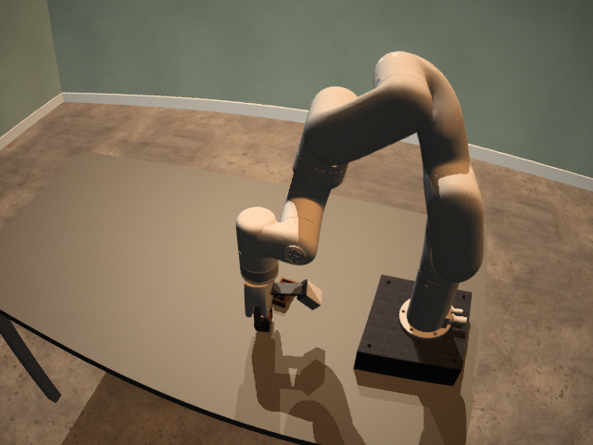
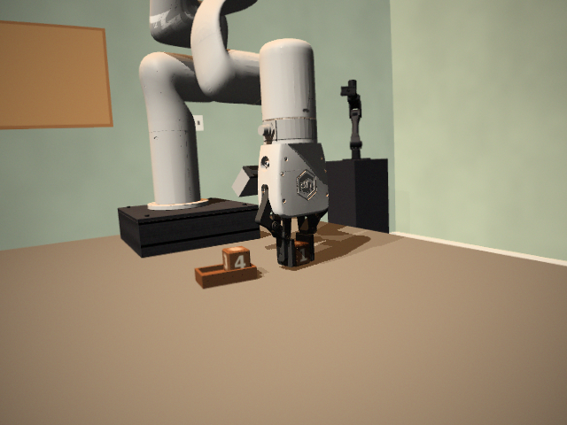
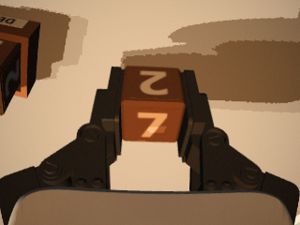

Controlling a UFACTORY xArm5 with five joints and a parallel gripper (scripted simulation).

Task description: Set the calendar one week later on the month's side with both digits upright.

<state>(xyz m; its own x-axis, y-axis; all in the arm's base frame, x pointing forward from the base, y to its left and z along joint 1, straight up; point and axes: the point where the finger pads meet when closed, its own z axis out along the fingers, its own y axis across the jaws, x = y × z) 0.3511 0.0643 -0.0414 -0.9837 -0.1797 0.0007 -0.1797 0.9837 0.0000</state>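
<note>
There are two number cubes: one [image 2: 236, 259] [image 3: 9, 77] in the tray and one [image 2: 302, 253] [image 3: 152, 105] between two gripper fingers [image 2: 285, 251]. One calendar tray [image 1: 280, 303] [image 2: 229, 277] [image 3: 32, 58] is seen, on one table [image 1: 144, 268] [image 2: 275, 338] [image 3: 244, 155] with one leg [image 1: 31, 362] in sight at left. Two robot arms show: one large white arm [image 1: 373, 129] [image 2: 287, 87] and one small black arm [image 2: 355, 126] far right. Two black pedestals [image 1: 383, 311] [image 2: 182, 233] [image 2: 371, 197], one orange wall board [image 2: 50, 75] and one wall switch plate [image 2: 200, 122] make up the rest.
</note>
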